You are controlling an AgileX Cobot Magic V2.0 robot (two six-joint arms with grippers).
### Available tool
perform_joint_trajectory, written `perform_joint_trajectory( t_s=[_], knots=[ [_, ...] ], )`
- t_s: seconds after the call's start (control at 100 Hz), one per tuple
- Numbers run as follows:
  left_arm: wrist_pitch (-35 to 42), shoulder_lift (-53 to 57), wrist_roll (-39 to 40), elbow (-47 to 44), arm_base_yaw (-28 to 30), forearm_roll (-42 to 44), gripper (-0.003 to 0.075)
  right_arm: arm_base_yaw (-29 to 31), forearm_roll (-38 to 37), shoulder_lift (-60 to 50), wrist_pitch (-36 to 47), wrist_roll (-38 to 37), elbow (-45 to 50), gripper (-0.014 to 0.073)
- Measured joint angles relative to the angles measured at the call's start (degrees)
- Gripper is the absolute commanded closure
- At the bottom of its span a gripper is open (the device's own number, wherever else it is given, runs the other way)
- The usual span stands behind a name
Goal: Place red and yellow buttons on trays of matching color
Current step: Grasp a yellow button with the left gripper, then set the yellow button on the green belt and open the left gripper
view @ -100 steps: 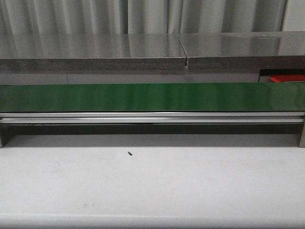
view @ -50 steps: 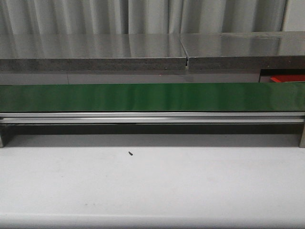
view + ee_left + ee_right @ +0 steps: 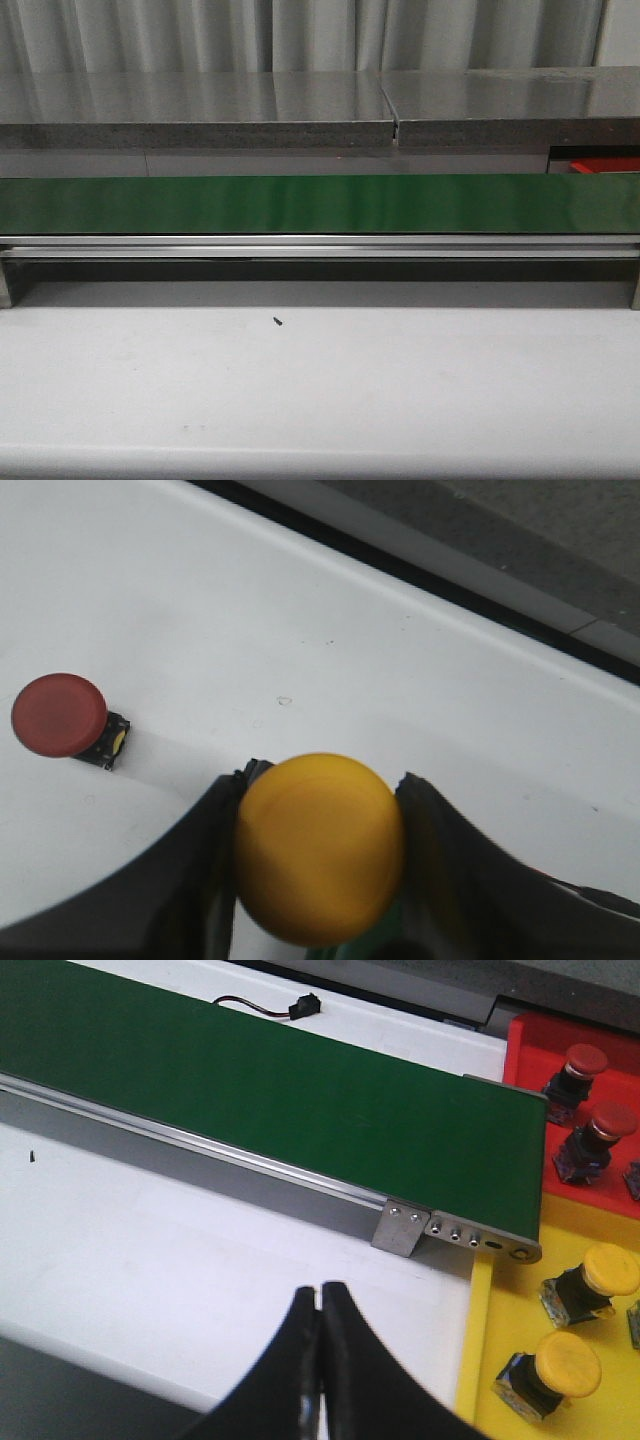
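Green and glossy, the conveyor belt (image 3: 320, 203) runs the full width of the front view above a pale surface (image 3: 320, 390), with a tiny dark speck (image 3: 277, 321) just in front of it and a sliver of red tray (image 3: 600, 164) behind its right end; neither arm shows here.

In the left wrist view, the left end effector (image 3: 318, 855) is closed around a yellow button (image 3: 318, 848), its dark fingers (image 3: 205, 865) touching the cap on both sides. A red button (image 3: 62, 718) stands on the surface, apart from that end effector.

In the right wrist view, the right end effector (image 3: 320, 1360) is pressed fully together and holds nothing. Past the belt's end, two red buttons (image 3: 583, 1062) sit in the red tray, and two yellow buttons (image 3: 562, 1365) in the yellow tray (image 3: 500, 1310) beside it.
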State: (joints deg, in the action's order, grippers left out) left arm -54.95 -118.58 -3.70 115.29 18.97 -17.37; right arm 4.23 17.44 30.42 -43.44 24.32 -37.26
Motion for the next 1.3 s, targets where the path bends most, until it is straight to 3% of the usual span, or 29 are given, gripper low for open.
perform_joint_trajectory(
  t_s=[0.3, 0.72, 1.3],
  knots=[
    [-0.9, 10.0, -2.4, -8.3, -2.5, -2.7, 0.0739, 0.0, 0.0, 0.0, 0.0, 0.0, 0.0, 0.066],
    [12.6, 17.7, -3.2, -31.9, -8.6, -3.3, 0.0739, 0.0, 0.0, 0.0, 0.0, 0.0, 0.0, 0.066],
    [21.6, 17.6, -3.2, -39.5, -9.9, -3.9, 0.0739, 0.0, 0.0, 0.0, -0.1, 0.0, 0.0, 0.066]
  ],
)
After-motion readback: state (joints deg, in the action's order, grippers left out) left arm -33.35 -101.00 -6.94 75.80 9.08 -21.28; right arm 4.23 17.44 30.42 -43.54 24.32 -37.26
